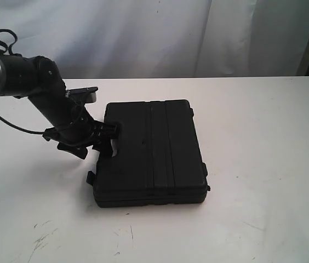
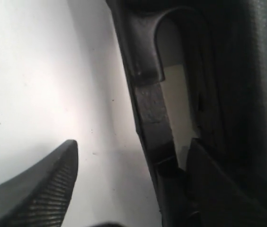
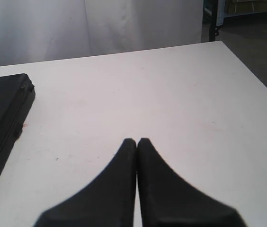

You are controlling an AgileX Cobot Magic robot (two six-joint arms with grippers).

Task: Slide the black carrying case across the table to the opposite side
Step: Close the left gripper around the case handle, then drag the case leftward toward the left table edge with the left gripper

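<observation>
Case (image 1: 152, 153): black, flat, rectangular, ribbed lid facing up. It lies flat about the middle of the surface (image 1: 264, 137), with its handle edge toward the left arm (image 1: 50, 93).
Case, side details: a small latch tab juts from the left side near the front corner.
Handle slot (image 2: 176, 85): a rounded cut-out along the case's left edge; the white surface shows through it.
Left arm: black, entering from the left of the exterior view and angled down toward the handle edge. A thin dark cable (image 1: 1, 118) loops beneath it.
Left end effector (image 1: 109, 131): spread wide at the handle edge. One finger (image 2: 48, 189) is over the bare surface outside the case, the other finger (image 2: 218, 189) is on the case's side at the slot, and the handle bar (image 2: 150, 109) runs between them. Whether either pad touches the bar cannot be told.
Right end effector (image 3: 137, 142): narrow, tips pressed together with nothing between them. It is over bare surface, well apart from the case, one end of which shows at the margin of the right wrist view.
Surface: wide, white and flat, with faint dark scuffs (image 1: 42, 238) near the front edge.
Backdrop: a white curtain (image 1: 143, 33) hangs behind the far edge of the surface.
</observation>
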